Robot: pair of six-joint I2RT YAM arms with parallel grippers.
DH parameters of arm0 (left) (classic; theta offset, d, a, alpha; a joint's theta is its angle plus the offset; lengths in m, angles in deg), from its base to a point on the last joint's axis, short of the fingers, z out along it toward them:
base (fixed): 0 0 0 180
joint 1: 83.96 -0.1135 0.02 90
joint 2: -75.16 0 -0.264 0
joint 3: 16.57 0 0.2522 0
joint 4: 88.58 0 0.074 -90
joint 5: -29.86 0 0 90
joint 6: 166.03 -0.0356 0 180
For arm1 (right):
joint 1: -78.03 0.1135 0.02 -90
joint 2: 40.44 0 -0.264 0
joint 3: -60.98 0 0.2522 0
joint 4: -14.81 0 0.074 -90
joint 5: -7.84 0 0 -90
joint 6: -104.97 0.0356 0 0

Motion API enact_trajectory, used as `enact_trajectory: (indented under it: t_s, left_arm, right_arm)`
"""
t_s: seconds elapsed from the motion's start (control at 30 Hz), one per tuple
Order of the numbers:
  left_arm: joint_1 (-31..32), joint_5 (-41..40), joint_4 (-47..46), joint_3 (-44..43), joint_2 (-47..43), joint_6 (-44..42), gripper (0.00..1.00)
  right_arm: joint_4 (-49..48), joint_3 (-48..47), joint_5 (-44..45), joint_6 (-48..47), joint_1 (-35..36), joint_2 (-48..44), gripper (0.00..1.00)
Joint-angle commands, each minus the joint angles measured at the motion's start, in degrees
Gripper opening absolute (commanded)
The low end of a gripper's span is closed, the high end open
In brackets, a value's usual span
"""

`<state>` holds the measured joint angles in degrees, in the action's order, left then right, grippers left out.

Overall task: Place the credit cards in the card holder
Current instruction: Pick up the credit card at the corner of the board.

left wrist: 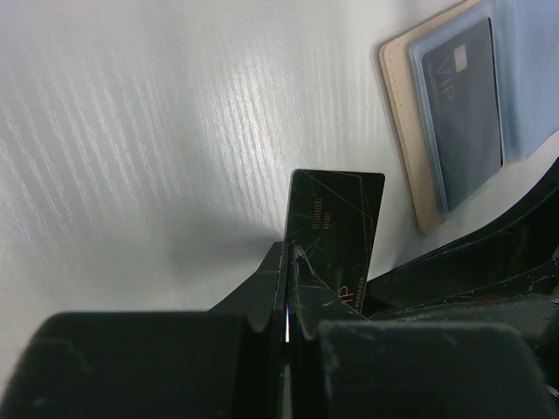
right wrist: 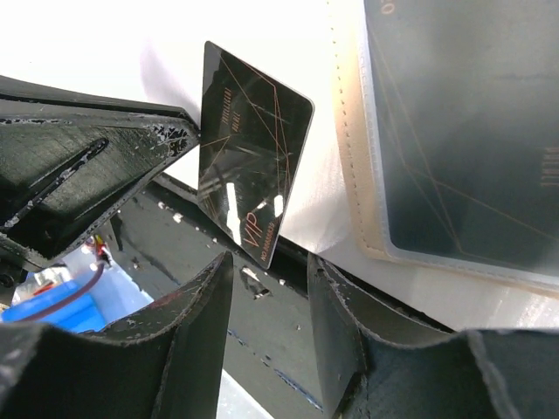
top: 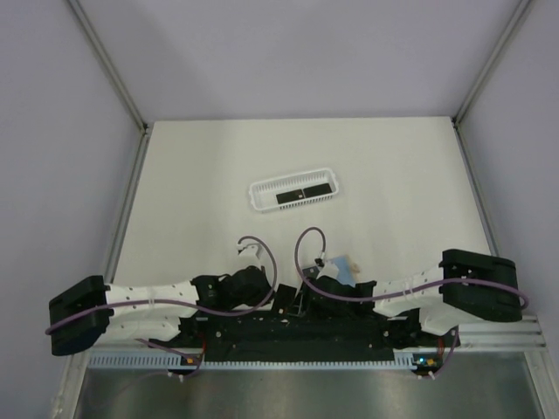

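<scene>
The left wrist camera settles the left pincer (left wrist: 286,262). Its jaws are pressed together with only a hairline between them, nipping the left long edge of a black card (left wrist: 336,231) that sticks out ahead of the fingertips. Ahead and to the right of that pincer lies the card holder (left wrist: 409,148), tan, flat on the white table (left wrist: 131,131), with a second card (left wrist: 463,105) showing through its clear pocket.

The right wrist camera shows what that one can't. The right pincer (right wrist: 269,288) stands parted, with a plain gap between its fingers (right wrist: 188,332), and it grips nothing. The black card hangs tilted just ahead of that gap, held up off the table by the left pincer's fingers, which reach in from the left side. Its lower corner dips close to the right fingertips; I can't tell whether it touches either one. The card holder fills the space ahead and to the right of this pincer, and the pocketed card's thin gold lines are easy to see up close.

From above, the two arms fold in toward each other at the near edge and the wrists crowd together, so neither pincer's opening can be read there. Only that view takes in the white basket (top: 258,188), well beyond both pincers toward the far side, with two dark cards (top: 290,197) lying flat inside it. A pale scrap of the card holder peeks out just past the right wrist
</scene>
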<state>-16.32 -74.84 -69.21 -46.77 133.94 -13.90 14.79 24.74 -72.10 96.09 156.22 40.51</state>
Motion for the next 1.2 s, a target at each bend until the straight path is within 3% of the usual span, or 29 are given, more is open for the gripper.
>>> enact_trajectory:
  t_s: [0.0, 0.27, 0.43, 0.53, 0.7, 0.8, 0.93, 1.03, 1.1, 1.17]
  left_arm:
    - [0.65, -0.42, 7.84, 2.65, 0.63, 0.10, 0.00]
    - [1.36, -0.59, 7.75, 3.44, -0.25, 1.68, 0.00]
    - [1.62, -0.68, 7.84, 3.62, -0.77, 1.94, 0.00]
    - [1.62, -1.03, 8.02, 3.18, -1.13, 1.77, 0.00]
    - [1.62, -3.31, 11.08, 0.98, -2.79, 1.33, 0.00]
    - [1.53, -7.78, 15.30, -2.00, -7.97, 1.24, 0.00]
    - [1.53, -14.64, 15.32, -5.34, -16.49, -3.14, 0.32]
    - [1.36, -17.37, 13.82, -8.85, -19.32, -9.46, 0.46]
    - [1.27, -18.26, 13.12, -10.70, -19.76, -12.37, 0.49]
    - [1.27, -18.96, 12.24, -11.94, -20.37, -14.92, 0.50]
  right_arm:
    - [-7.73, 3.14, -0.83, 1.67, -1.20, 3.51, 0.40]
    - [-21.09, 6.04, -4.09, 5.27, -2.78, 11.42, 0.37]
    - [-27.79, 9.38, -2.25, 7.38, -2.78, 12.75, 0.13]
    - [-27.36, 10.17, -0.23, 6.60, -2.78, 10.90, 0.00]
    - [-22.18, 9.30, 2.68, 2.65, -2.78, 3.79, 0.00]
    - [-13.76, 6.93, 3.99, -0.78, -2.78, -0.86, 0.00]
    - [-1.46, 3.33, 7.33, -6.75, -3.22, -8.16, 0.00]
    - [6.64, -0.63, 4.81, -14.29, -7.77, -12.38, 0.00]
    - [5.18, -0.64, -2.55, -20.27, -12.86, -14.93, 0.00]
    - [-1.57, 0.59, -17.11, -27.21, -19.28, -16.95, 0.00]
